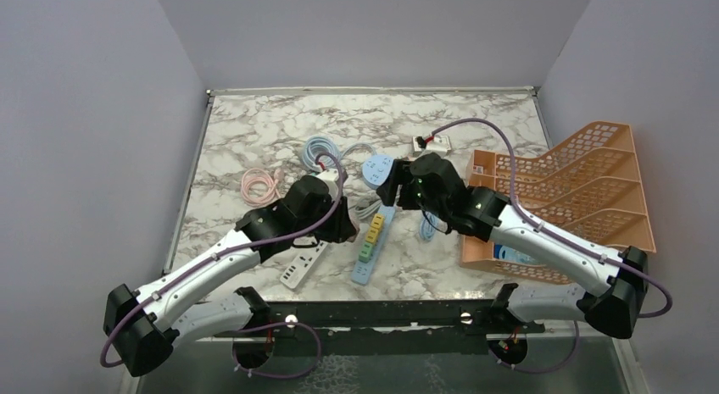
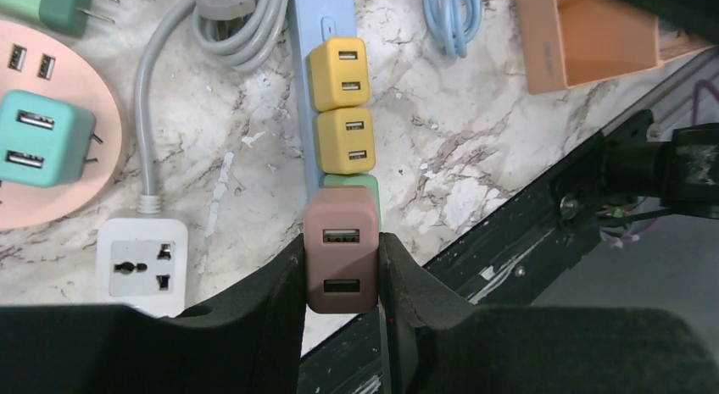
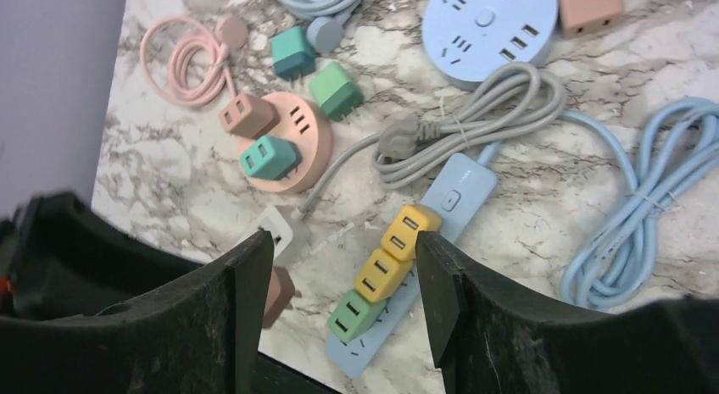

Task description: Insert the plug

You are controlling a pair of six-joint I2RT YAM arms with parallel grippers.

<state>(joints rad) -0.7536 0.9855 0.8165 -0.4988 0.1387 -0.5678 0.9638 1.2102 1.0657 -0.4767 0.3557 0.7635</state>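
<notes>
Robot lab enclosure, plain lilac walls [image 1: 93, 114] on three sides, marble-pattern tabletop [image 1: 263, 127], black mounting rail [image 1: 373, 313]

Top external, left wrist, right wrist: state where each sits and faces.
Top external: above and behind the left arm and right arm, looking down on the marble table; both show.
Left wrist: on the left arm, looking down; left tool shut on a brown adapter.
Right wrist: on the right arm, looking down; right tool open.
Both wrist views share the blue power strip.

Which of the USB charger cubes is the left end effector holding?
The brown one, clamped in the left end effector; the yellow cubes and the green cube sit plugged into the blue strip.
</notes>
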